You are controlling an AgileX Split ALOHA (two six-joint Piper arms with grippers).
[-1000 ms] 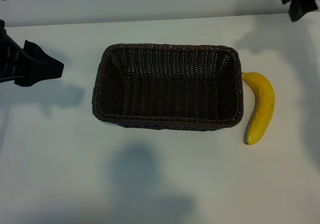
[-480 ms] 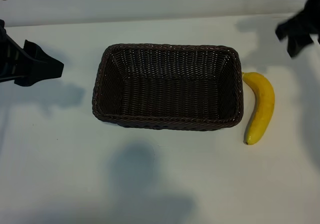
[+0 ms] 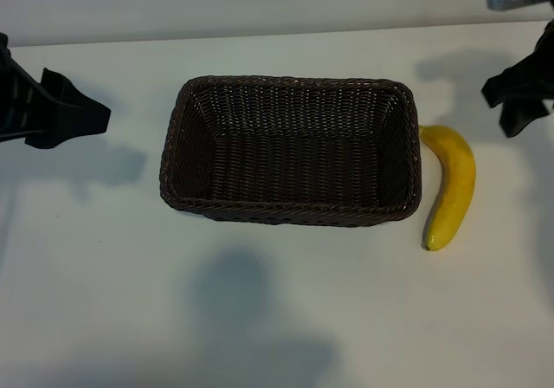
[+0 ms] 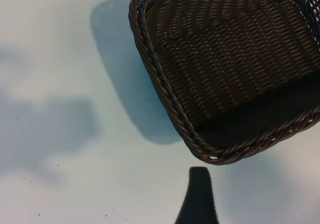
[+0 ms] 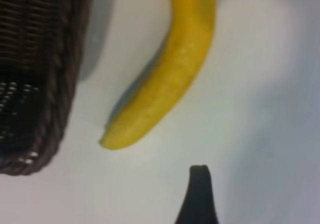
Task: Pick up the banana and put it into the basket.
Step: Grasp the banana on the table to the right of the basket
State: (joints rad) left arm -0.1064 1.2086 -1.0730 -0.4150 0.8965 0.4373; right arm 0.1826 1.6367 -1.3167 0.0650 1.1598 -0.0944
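The banana (image 3: 454, 184) lies on the white table just right of the basket (image 3: 294, 81), apart from its right wall. The basket is dark-brown wicker and has nothing in it. My right gripper (image 3: 512, 104) hangs open above the table, just beyond and to the right of the banana's stem end, holding nothing. The right wrist view shows the banana (image 5: 175, 79) ahead of one dark fingertip (image 5: 200, 181), with the basket's corner (image 5: 55, 109) beside it. My left gripper (image 3: 82, 104) stays parked and open to the left of the basket; its wrist view shows the basket's rim (image 4: 170, 104).
The white table (image 3: 260, 319) spreads out in front of the basket and around the banana. A pale wall edge (image 3: 260, 35) runs along the back. Arm shadows fall on the tabletop.
My right gripper has come down from the far right corner toward the banana's stem end. The left arm, the basket and the banana have not moved.
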